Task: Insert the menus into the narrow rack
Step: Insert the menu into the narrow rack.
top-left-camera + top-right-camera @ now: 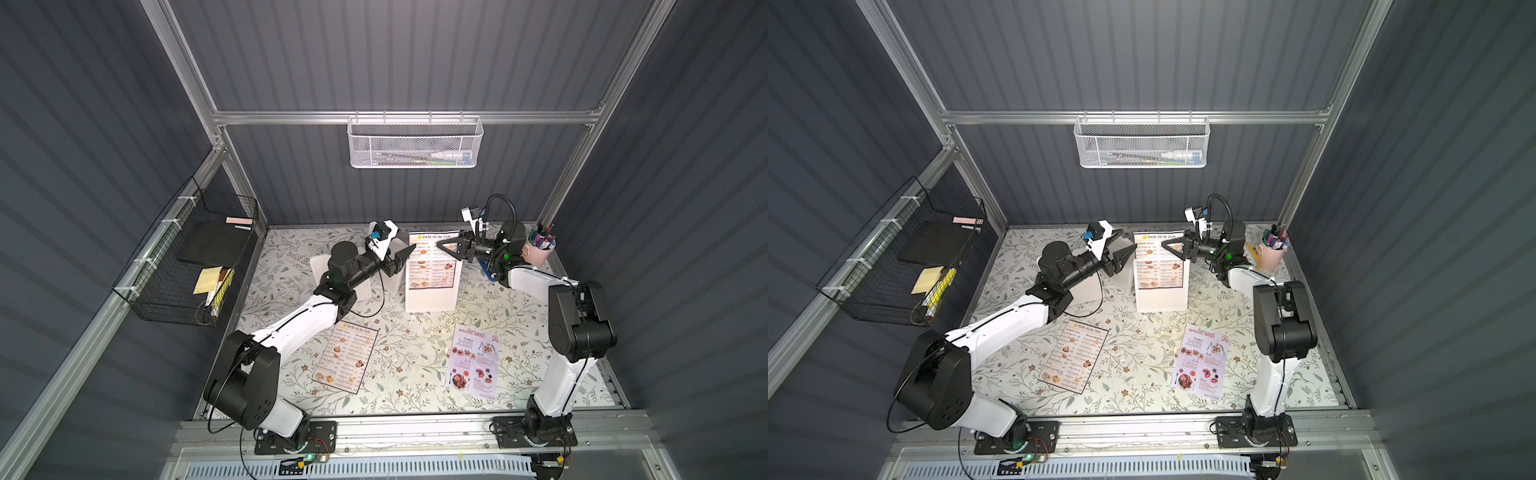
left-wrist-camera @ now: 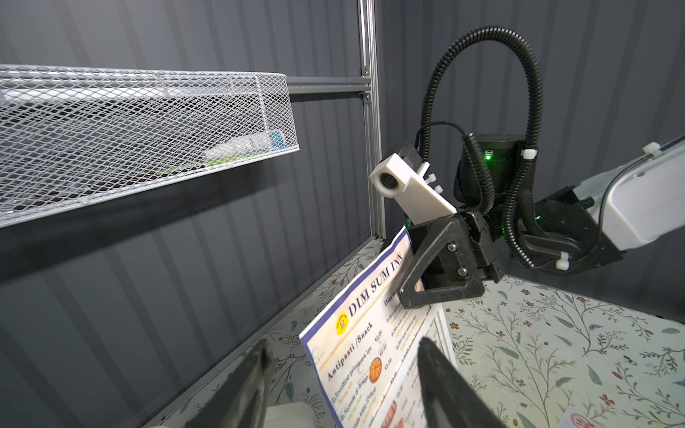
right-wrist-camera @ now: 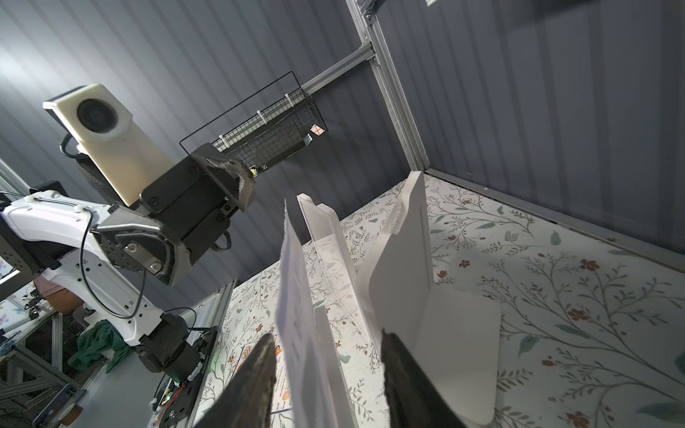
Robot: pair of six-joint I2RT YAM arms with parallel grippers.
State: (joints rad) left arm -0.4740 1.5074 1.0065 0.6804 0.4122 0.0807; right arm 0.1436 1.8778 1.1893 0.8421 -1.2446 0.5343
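Standing in the white rack (image 1: 432,302) at the back of the table (image 1: 415,332), one DIM SUM INN menu (image 1: 429,270) looks almost in. The right claw (image 1: 440,246) is spread, with the sheet's top edge inside the gap, not pinched. The left claw (image 1: 409,250) is spread too, just beside the other top corner. I'd push down softly and straight, so the paper doesn't bend. The second menu (image 1: 347,357) and the lavender menu (image 1: 473,359) lie flat near the front.

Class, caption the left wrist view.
Right gripper, jaws open, straddles the top of the upright DIM SUM INN menu.
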